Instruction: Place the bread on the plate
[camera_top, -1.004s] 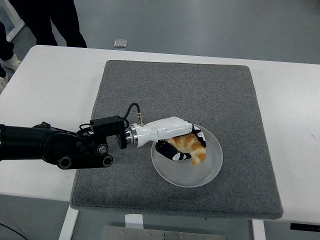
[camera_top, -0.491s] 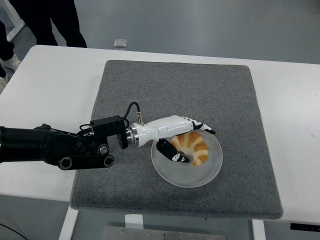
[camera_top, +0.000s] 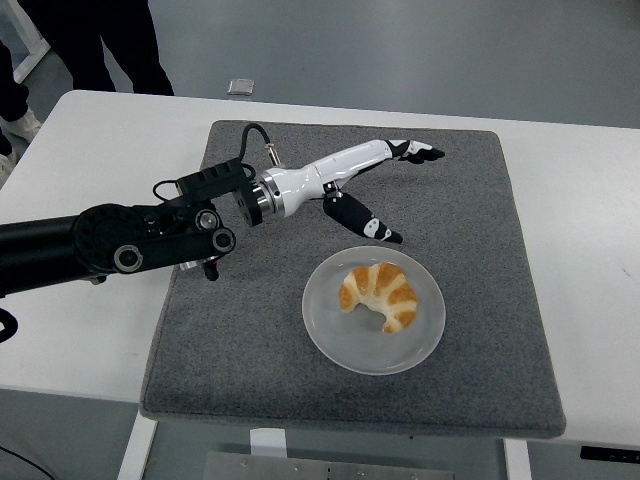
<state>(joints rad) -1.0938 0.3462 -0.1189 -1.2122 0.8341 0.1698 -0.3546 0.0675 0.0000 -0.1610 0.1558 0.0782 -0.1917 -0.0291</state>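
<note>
A golden croissant (camera_top: 379, 293) lies on the round white plate (camera_top: 345, 341), a little right of the plate's middle. The plate sits on the grey mat (camera_top: 260, 340) near its front. My left hand (camera_top: 392, 190), white with black fingertips, is open and empty, raised above the mat behind the plate, fingers spread and pointing right. It is clear of the croissant and the plate. The left arm (camera_top: 110, 245) comes in from the left edge. The right arm is out of view.
The grey mat covers the middle of the white table (camera_top: 90, 160). A person's dark trouser legs (camera_top: 95, 40) stand beyond the table's far left corner. A small grey object (camera_top: 240, 86) lies on the floor behind the table.
The left hand let go of the croissant, opened, and lifted up and back away from the plate. The croissant stays on the plate.
</note>
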